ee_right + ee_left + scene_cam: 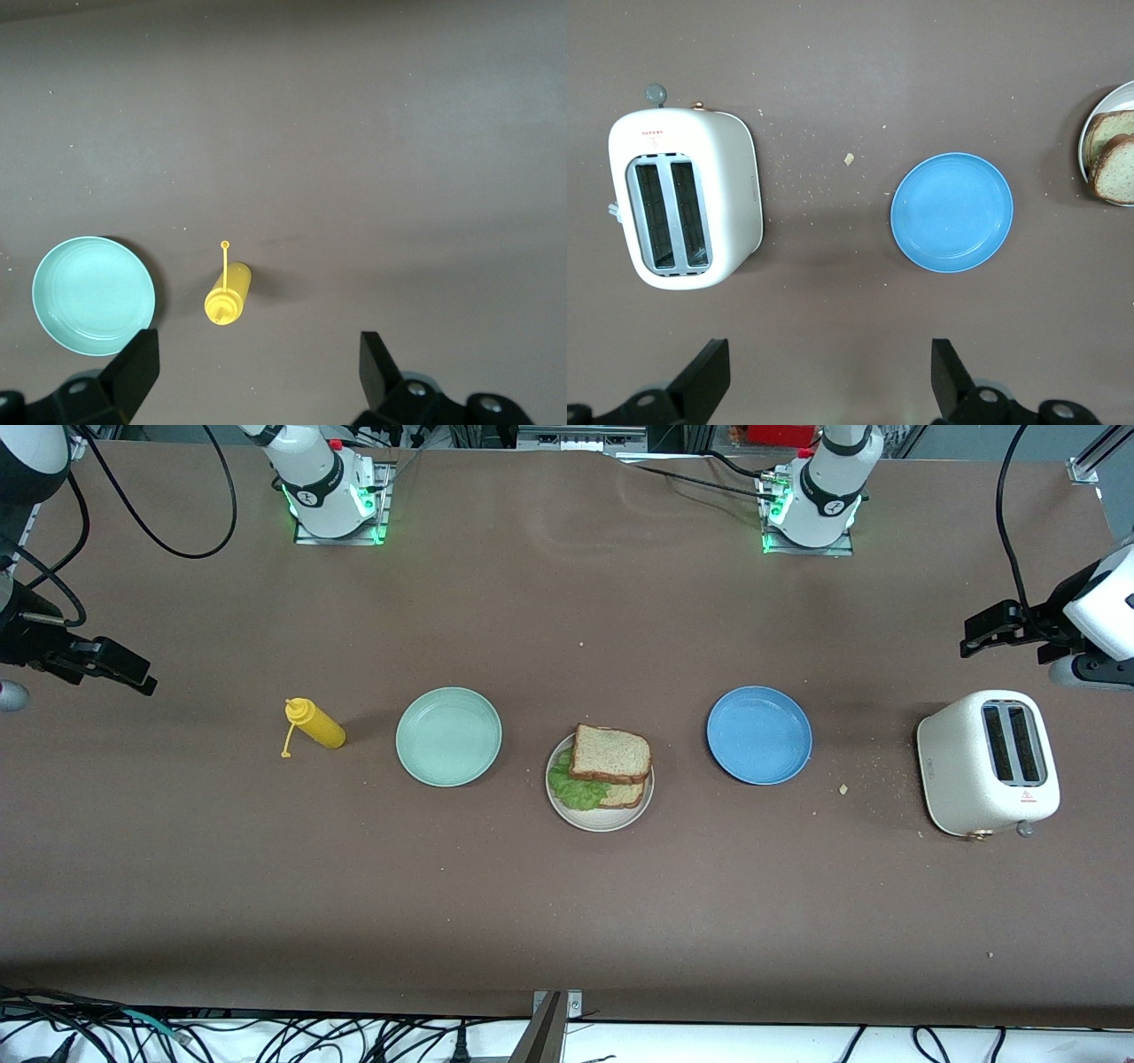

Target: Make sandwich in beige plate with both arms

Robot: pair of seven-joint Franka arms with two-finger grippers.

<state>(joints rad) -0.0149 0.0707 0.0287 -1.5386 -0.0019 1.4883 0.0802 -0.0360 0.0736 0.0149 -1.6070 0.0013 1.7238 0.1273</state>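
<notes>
Resting on the beige plate (599,815) at the middle of the brown table (567,921), the sandwich (609,766) shows two slices of brown bread stacked slightly askew, with a crinkled green lettuce leaf (578,788) poking out from between them on the side toward the right arm's end of the table. A blue plate (759,735) sits beside the beige one toward the left arm's end, and a mint-green plate (448,737) sits beside it toward the right arm's end; both are bare. A yellow squeeze bottle (315,724) stands upright just past the mint-green plate, its cap dangling on a tether. A white two-slot toaster (988,763) stands near the left arm's end, with crumbs scattered on the table around it. Both arms wait, drawn back to the table's ends: the left gripper (824,376) hangs over the bare tabletop near the toaster and blue plate, fingers spread wide and holding nothing, while the right gripper (257,372) hangs near the bottle, likewise spread and holding nothing.
</notes>
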